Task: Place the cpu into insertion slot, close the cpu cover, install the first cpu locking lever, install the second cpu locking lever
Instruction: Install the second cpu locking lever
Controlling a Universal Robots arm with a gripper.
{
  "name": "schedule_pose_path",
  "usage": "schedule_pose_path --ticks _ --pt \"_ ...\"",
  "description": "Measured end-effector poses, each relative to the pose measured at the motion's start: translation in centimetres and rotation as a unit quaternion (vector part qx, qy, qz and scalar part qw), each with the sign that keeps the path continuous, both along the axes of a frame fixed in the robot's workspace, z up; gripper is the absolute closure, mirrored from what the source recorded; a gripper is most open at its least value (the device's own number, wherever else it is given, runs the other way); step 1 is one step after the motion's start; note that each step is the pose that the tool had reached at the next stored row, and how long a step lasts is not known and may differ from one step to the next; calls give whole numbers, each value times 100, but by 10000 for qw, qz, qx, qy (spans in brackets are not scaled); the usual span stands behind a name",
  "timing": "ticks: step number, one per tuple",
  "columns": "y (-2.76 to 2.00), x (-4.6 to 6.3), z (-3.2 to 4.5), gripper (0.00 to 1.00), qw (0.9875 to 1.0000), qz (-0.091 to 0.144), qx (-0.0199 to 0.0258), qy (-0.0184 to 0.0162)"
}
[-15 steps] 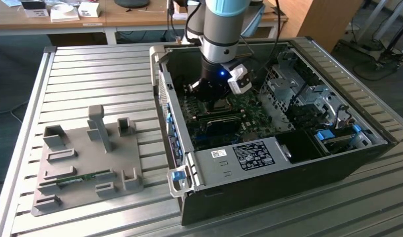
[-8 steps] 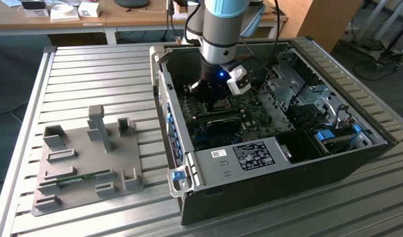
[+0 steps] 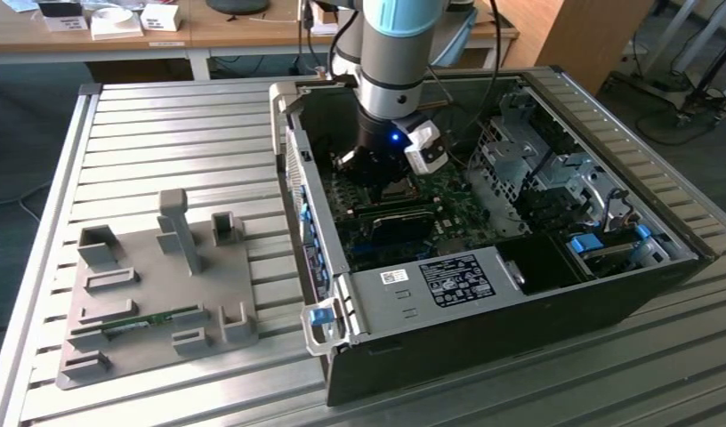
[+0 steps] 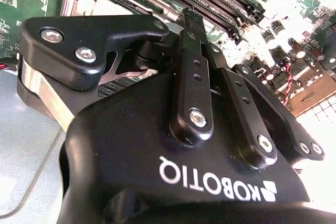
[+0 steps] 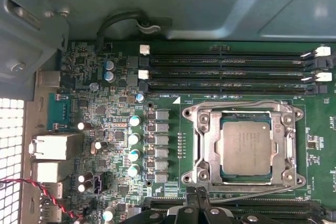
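In the exterior view the arm reaches down into the open black computer case [image 3: 482, 294], its gripper [image 3: 381, 173] low over the green motherboard [image 5: 105, 124]. In the first wrist view the cpu [image 5: 245, 148] lies flat in the insertion slot [image 5: 207, 145], with the cpu cover [image 5: 281, 129] apparently closed around it. In the second wrist view the gripper [image 4: 191, 17] has its fingers pressed together, holding nothing.

Silver-grey cpu [image 5: 245, 148], green motherboard [image 5: 113, 119]
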State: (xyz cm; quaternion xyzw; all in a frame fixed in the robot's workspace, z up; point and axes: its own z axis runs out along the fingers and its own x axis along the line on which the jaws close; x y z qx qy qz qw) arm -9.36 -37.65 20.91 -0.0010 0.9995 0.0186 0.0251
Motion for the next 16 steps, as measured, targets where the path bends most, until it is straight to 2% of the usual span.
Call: schedule_pose_path --ticks 6,16 --pt "0 -2 -21 90 10000 0 9 -2" --pt "1 -21 -81 90 9999 0 126 -7"
